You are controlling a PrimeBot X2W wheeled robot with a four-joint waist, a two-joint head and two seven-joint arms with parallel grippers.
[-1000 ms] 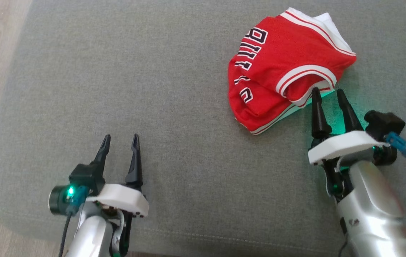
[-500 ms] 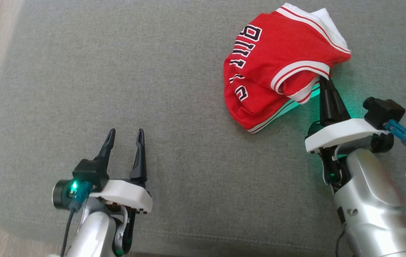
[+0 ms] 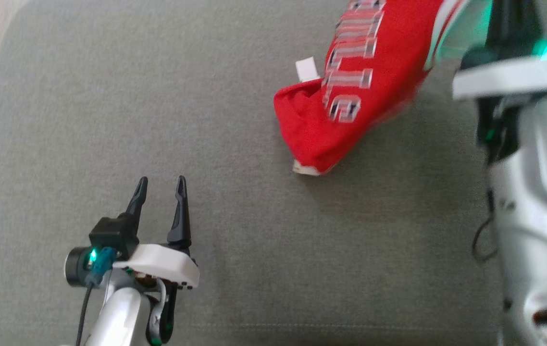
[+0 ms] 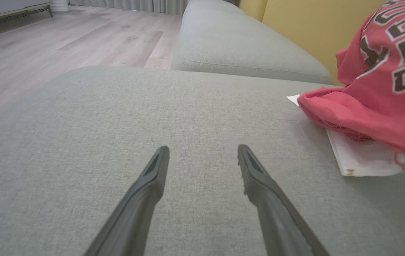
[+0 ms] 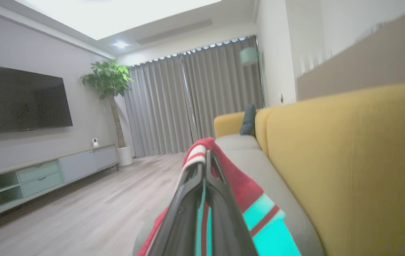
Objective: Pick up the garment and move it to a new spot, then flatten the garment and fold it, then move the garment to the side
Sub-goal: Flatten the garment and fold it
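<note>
left gripper (image 3: 162, 179): We saw it near the front edge of the cushion (image 3: 235, 144), toward the left side. Its two fingers stood clearly apart and nothing was between them. In the left wrist view (image 4: 203, 148) the tips were low over the grey fabric; we could not tell if they touched it.
cushion: It was a grey seat with a stitched seam along the front edge.
garment (image 3: 350, 96): It was a red jersey with dark and white letters, blurred in the head view. Its lower end lay on the cushion right of the middle (image 4: 384, 89), with a white hem under the red cloth. The rest rose toward the far right corner.
white tag (image 3: 307, 69): It was just beside the left edge of the garment.
right gripper (image 5: 206, 156): Its fingers were pressed together on the striped trim of the garment (image 5: 238, 185), above the cushion.
right forearm (image 3: 538, 192): It was silver, along the right edge.
backrest (image 5: 348, 160): It was yellow, behind the far edge of the cushion.
</note>
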